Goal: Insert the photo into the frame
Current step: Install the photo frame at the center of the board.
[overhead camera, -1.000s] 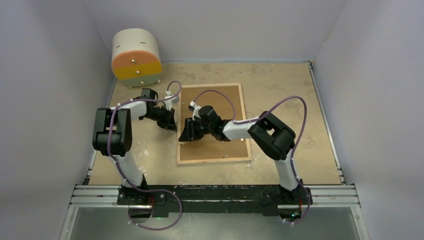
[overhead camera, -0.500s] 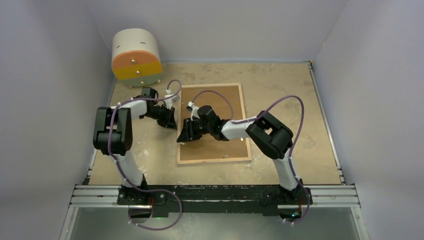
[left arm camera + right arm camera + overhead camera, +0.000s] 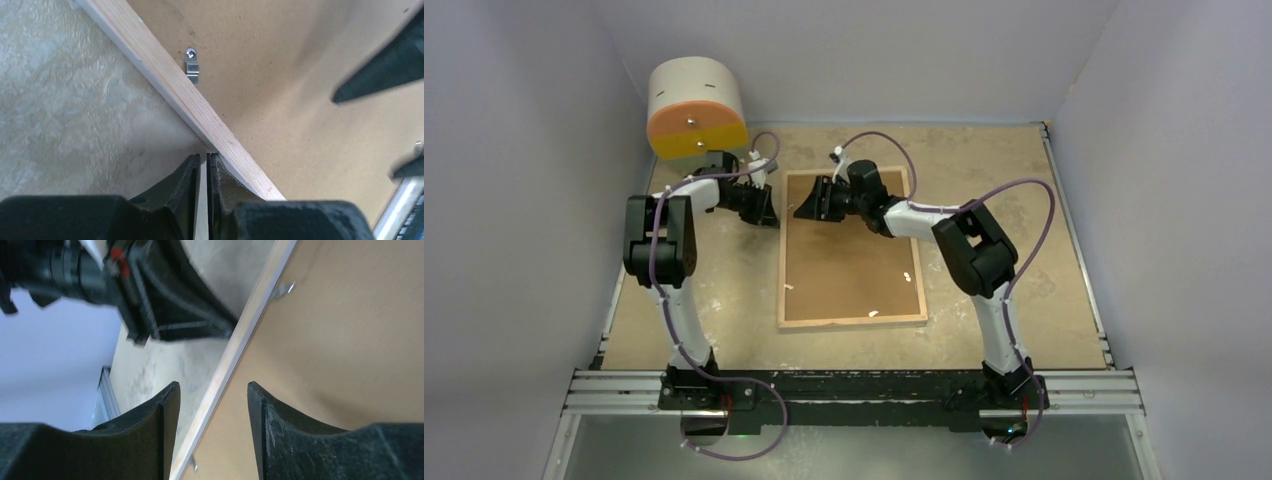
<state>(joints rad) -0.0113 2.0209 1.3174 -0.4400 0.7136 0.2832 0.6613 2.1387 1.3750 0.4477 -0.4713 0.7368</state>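
The frame lies face down on the table, its light wooden rim up, with a brown backing board inside it. The photo is hidden. My left gripper rests low against the outside of the frame's left rim near the far corner. Its fingers are shut to a thin slit, and I see nothing gripped. My right gripper hovers open over the board, just inside the same rim. Both of its fingers are over the board. Small metal tabs sit along the rim's inner edge.
A white drum with an orange and yellow front stands at the far left corner, close behind the left arm. Grey walls close in three sides. A metal rail with the arm bases runs along the near edge.
My right gripper has moved from the frame's mid-left edge to its far left corner. My left gripper has moved farther back along the left rim. The frame has stayed put.
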